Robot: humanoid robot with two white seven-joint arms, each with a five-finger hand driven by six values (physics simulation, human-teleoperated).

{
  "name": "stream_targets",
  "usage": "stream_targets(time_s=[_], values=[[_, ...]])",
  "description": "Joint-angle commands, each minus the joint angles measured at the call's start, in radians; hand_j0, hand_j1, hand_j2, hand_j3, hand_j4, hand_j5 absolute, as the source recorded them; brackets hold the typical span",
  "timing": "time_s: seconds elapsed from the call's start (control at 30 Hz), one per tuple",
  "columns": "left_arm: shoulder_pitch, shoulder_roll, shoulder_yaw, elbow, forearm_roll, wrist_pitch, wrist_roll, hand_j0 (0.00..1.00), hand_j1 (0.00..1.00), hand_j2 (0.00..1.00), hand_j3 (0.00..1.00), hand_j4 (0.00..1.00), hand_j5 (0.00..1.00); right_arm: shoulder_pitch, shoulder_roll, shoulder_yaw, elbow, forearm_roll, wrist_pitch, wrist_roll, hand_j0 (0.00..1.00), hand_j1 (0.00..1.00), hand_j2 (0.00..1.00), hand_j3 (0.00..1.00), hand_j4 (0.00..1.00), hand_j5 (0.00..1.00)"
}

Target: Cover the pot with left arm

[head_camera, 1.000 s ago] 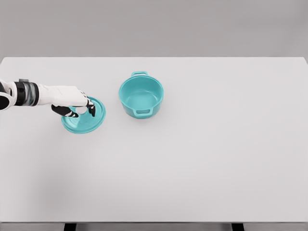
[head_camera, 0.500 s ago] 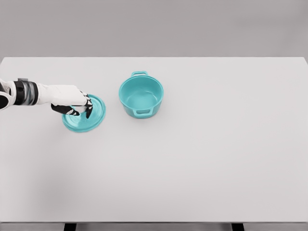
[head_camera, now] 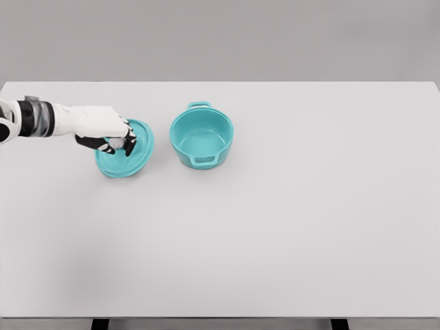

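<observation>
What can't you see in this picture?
- Lid knob: head view, the left hand covers it, so the exact grip is hidden.
- Whether the lid is off the table: it looks tilted, but one top view cannot settle it.
- Left arm past the wrist: cut off by the left edge.
- Right arm: out of view.

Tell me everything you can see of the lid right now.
The lid is a round teal disc with a raised rim, smooth and glossy like enamel or plastic. Its knob is hidden under the left hand, whose fingers are curled around its middle. It looks tilted, apparently partly raised off the table; whether an edge rests there is unclear. It sits left of the open pot, apart from it.
</observation>
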Motion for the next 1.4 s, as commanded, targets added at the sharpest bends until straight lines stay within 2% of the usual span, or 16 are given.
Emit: stream_targets(time_s=[0.0,0.53,0.97,1.37], values=[[-0.002,0.000,0.001,-0.009,0.006,0.002,0.000,0.41,0.41,0.41,0.41,0.41,0.41,0.000,0.000,0.000,0.000,0.000,0.000,0.000,1.00,1.00,1.00,1.00,1.00,1.00],[-0.057,-0.020,0.001,-0.028,0.050,0.002,0.000,0.41,0.41,0.41,0.41,0.41,0.41,0.000,0.000,0.001,0.000,0.000,0.000,0.000,1.00,1.00,1.00,1.00,1.00,1.00],[-0.087,-0.110,0.001,-0.028,0.049,0.002,0.000,0.41,0.41,0.41,0.41,0.41,0.41,0.000,0.000,0.000,0.000,0.000,0.000,0.000,1.00,1.00,1.00,1.00,1.00,1.00],[-0.104,-0.153,0.001,-0.023,0.046,0.002,0.000,0.41,0.41,0.41,0.41,0.41,0.41,0.000,0.000,0.001,0.000,0.000,0.000,0.000,1.00,1.00,1.00,1.00,1.00,1.00]])
